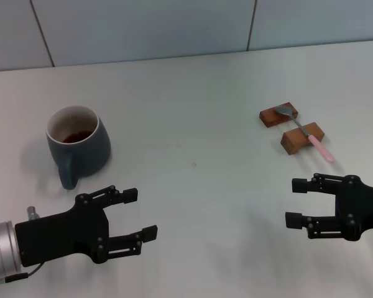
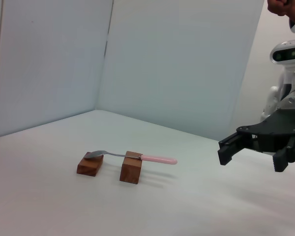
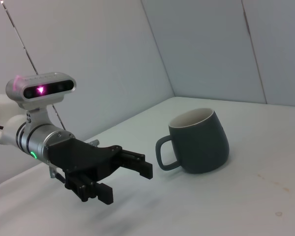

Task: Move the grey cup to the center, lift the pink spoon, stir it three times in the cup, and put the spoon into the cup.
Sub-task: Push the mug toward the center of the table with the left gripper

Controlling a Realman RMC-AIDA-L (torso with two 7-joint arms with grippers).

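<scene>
- Table: white, matte, bare apart from the items below.
- Left gripper: low over the table on the robot's left, jaws spread wide, holding nothing. Sits just short of the cup's handle side, not touching.
- Right gripper: low on the robot's right, jaws apart, empty. Spoon lies beyond it, near but clear.
- Grey cup: upright on the left side, well off centre, handle turned toward the left gripper. Looks like glazed ceramic, so my guess is heavy, rigid, slick, chips if knocked. Take it across the handle or over the rim wall; slide or lift slowly.
- Two wooden blocks: right side, set apart, acting as a rest.
- Pink spoon: bridges both blocks, metal bowl on the far block, pink handle overhanging the near one. Likely light, stiff, thin and slippery. Pinch the overhanging handle; there's clearance under it.
- No step done yet.
</scene>
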